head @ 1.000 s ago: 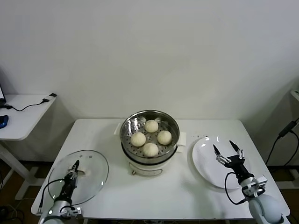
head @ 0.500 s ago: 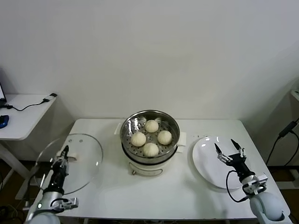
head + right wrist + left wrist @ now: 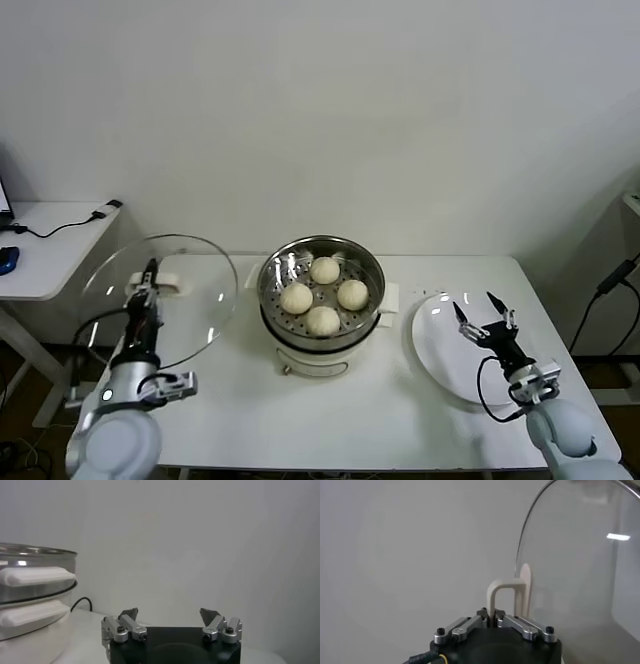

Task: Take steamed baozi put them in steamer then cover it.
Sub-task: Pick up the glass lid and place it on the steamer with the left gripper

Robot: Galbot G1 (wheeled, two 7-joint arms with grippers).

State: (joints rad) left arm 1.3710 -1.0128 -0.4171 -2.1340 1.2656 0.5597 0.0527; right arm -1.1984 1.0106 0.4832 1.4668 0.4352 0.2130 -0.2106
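Left gripper [image 3: 150, 272] is raised over the table's left end with its jaws clamped tight on the white handle [image 3: 502, 596] of the lid [image 3: 160, 300]. In the left wrist view the handle's loop stands straight out from between the fingertips, its far end joined to the glass. The lid is off the table [image 3: 380, 410], held roughly level, its glass face turned down toward the table (the metal rim shows as a bright arc above the gripper). It hangs left of the steamer, near it but apart from it, and covers nothing.

Right gripper [image 3: 484, 322] hovers low over the white plate [image 3: 440, 345] at the table's right end. Its jaws are spread wide with nothing between them; the right wrist view confirms both fingers [image 3: 129, 616] bare, with the steamer's wall off to one side.

Steamer stands at the table's centre, a steel basket on a white pot base, uncovered. Four buns [image 3: 323, 320] lie inside on the perforated floor in a loose diamond: one nearest the robot, one left, one right, one at the back. All four sit within the rim, well apart from either gripper.

Beyond the table's left end, a side desk [image 3: 45, 250] carries a black cable. A plain white wall closes the scene behind.
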